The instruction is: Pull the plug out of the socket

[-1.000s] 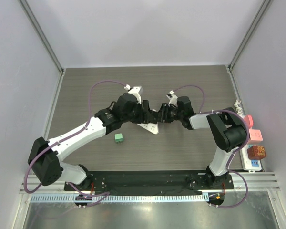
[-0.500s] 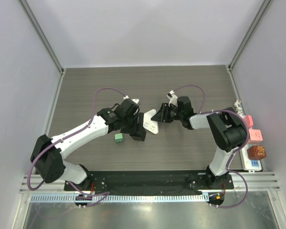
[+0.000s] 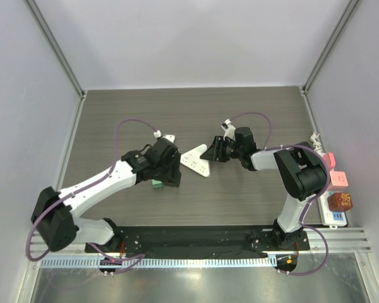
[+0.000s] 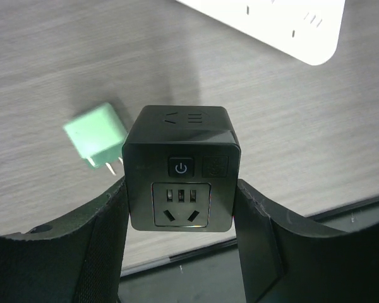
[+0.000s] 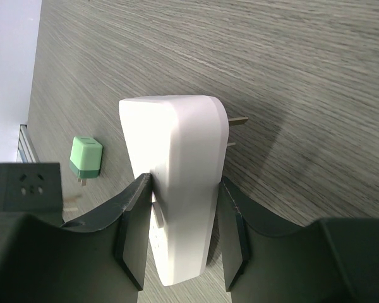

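The plug (image 4: 181, 167) is a black cube with a power button and an outlet face. My left gripper (image 4: 182, 211) is shut on its sides and holds it above the table, apart from the socket. From above, the left gripper (image 3: 170, 176) hangs over a small green charger (image 3: 155, 184). The socket (image 5: 177, 183) is a white wedge-shaped adapter with bare prongs. My right gripper (image 5: 180, 237) is shut on its two flat faces. Seen from the top camera, the socket (image 3: 196, 161) lies just right of the plug, a small gap between them, with the right gripper (image 3: 210, 151) at its far end.
The green charger (image 4: 96, 134) lies loose on the wood-grain table beneath the plug. A white power strip (image 3: 336, 189) with pink, orange and red plugs sits at the right edge. Grey enclosure walls ring the table; a black base rail (image 3: 196, 237) runs along the near edge.
The left gripper has drawn the black plug away from the white socket, leftward and toward the near edge; a second ago the two were already apart. The right gripper has barely moved.
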